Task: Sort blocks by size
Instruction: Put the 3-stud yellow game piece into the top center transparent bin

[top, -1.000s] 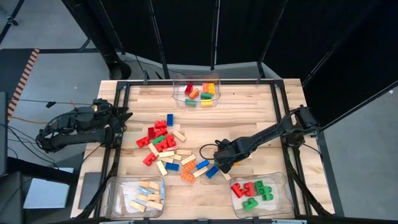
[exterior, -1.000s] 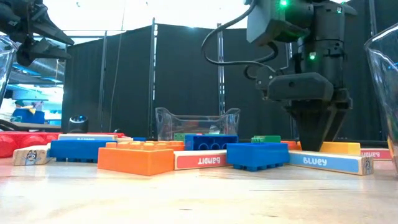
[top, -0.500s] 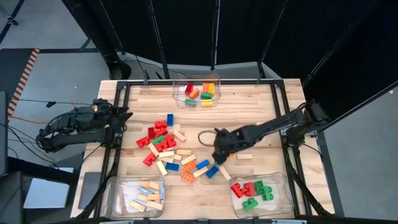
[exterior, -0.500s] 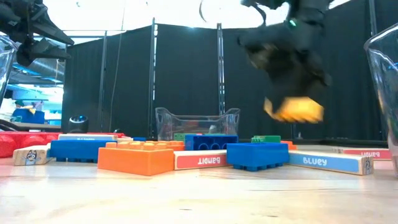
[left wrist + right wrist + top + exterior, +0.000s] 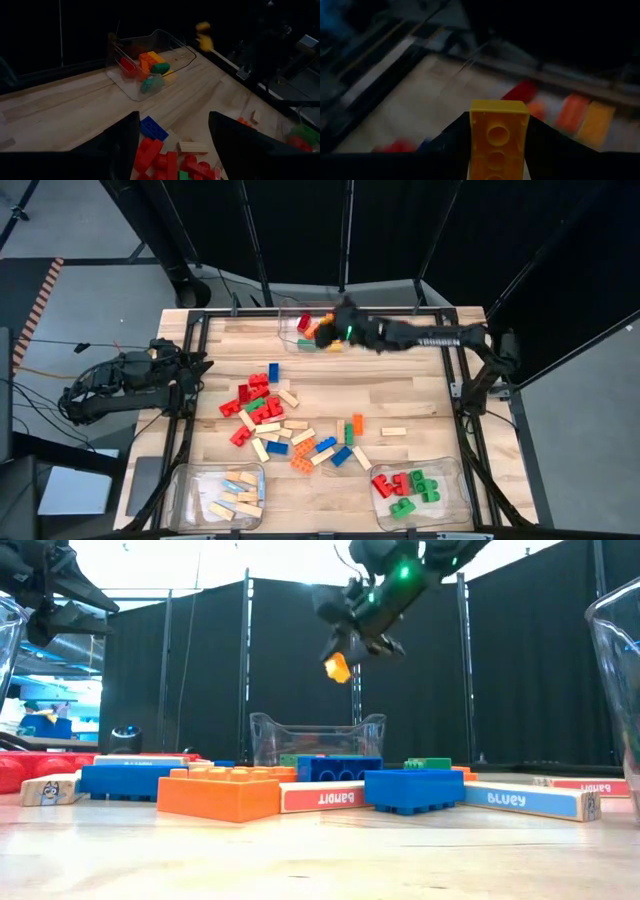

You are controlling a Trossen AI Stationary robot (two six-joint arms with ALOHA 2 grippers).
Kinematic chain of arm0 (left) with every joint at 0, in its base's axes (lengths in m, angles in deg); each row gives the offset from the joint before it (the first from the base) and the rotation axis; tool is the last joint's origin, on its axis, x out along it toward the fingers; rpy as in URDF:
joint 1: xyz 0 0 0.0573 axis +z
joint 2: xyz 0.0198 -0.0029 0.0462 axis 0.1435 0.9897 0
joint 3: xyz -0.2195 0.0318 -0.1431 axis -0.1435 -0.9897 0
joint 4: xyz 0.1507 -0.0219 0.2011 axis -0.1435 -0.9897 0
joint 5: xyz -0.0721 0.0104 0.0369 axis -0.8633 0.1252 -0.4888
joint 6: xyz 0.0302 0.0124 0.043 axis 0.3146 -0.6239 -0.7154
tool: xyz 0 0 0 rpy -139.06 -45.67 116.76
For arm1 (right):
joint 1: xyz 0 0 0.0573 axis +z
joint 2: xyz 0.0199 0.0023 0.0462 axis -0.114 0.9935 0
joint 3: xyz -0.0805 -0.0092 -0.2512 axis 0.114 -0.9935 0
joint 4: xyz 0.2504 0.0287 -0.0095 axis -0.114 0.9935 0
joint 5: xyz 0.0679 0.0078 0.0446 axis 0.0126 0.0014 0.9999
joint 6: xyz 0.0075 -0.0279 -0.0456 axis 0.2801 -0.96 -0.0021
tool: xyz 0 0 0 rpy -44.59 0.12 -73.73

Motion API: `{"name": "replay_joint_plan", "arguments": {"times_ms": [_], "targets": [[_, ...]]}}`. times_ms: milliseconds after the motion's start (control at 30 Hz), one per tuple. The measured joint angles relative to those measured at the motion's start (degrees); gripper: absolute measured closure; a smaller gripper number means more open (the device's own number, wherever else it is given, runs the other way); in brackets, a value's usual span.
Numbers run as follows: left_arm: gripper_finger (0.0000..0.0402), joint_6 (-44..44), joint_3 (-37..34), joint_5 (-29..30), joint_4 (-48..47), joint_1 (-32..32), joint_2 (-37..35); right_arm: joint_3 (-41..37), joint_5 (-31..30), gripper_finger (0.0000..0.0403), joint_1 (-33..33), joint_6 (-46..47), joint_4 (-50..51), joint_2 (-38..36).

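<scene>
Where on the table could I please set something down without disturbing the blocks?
The bare wood between the far bin and the right-front bin is free, as is the strip left of the far bin. The middle is crowded with the block pile. The right end effector holds a yellow brick over the far bin.

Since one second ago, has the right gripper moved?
Yes. The right gripper, shut on a yellow brick, went from the loose pile to above the clear bin at the table's far edge.
</scene>
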Motion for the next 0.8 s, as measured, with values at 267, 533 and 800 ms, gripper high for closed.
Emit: {"name": "replay_joint_plan", "arguments": {"times_ms": [267,533,800], "targets": [[0.0156,0.02,0.01,0.02,0.02,-0.01,-0.02,-0.04,10.61,0.0247,-9.34,-5.52,-4.63,1.73],[0.0156,0.02,0.0,0.02,0.0,0.01,0.0,-0.06,15.3,0.0088,-11.12,-3.87,-5.81,1.82],[0.0156,0.02,0.01,0.02,-0.02,0.01,0.0,0.03,45.22,0.0109,-10.32,-5.94,11.04,-2.78]]}}
